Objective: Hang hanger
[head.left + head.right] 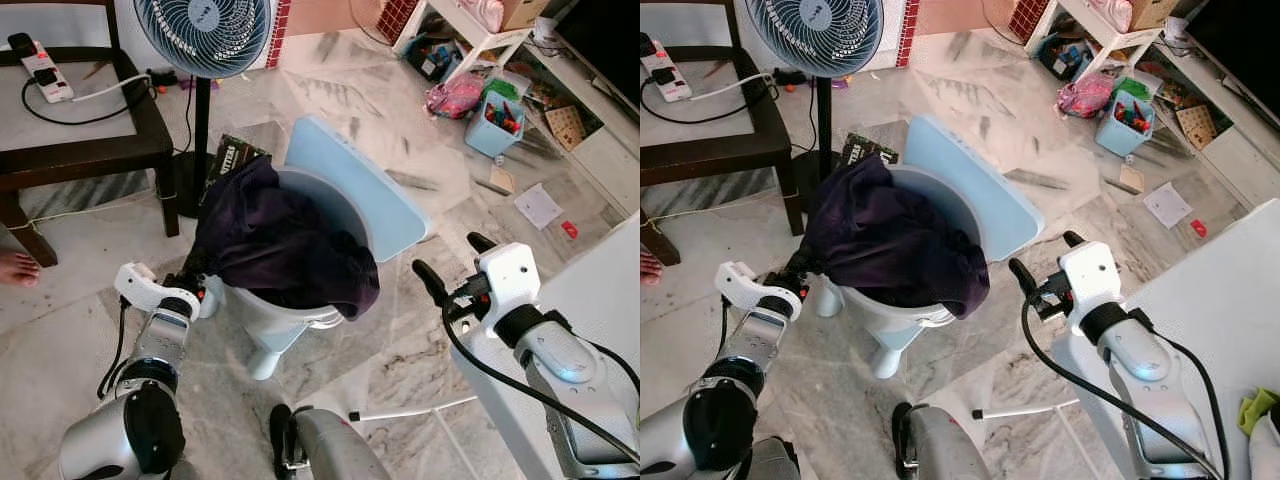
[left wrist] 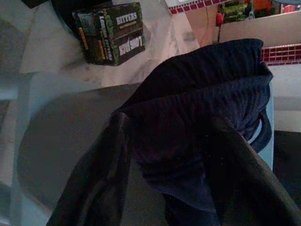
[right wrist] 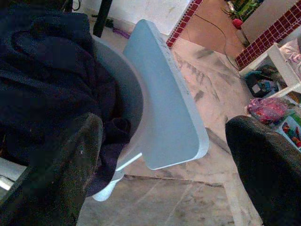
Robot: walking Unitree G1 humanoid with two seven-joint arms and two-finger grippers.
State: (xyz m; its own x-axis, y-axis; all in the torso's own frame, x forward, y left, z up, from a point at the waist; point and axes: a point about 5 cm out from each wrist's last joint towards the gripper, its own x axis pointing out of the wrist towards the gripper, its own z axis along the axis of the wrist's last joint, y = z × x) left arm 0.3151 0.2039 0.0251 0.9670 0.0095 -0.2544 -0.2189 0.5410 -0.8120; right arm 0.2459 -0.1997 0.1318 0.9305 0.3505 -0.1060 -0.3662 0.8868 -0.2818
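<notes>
Left claw (image 1: pixel 190 283) is seen clenched on the dark purple cloth garment (image 1: pixel 280 240) draped over the near rim of the pale grey plastic laundry bin (image 1: pixel 350 195), while the right claw (image 1: pixel 447 265) is held released beside it, no hanger being discernible, so lifting the garment out is judged next.

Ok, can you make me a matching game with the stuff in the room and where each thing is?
Things:
1. dark cloth
2. fan
3. power strip
4. lid

Places:
A. on the dark chair
B. draped over the bin's rim
C. standing on the floor behind the bin
D. flipped open, tilted up behind the bin's opening

Pairs: 1-B, 2-C, 3-A, 4-D
</notes>
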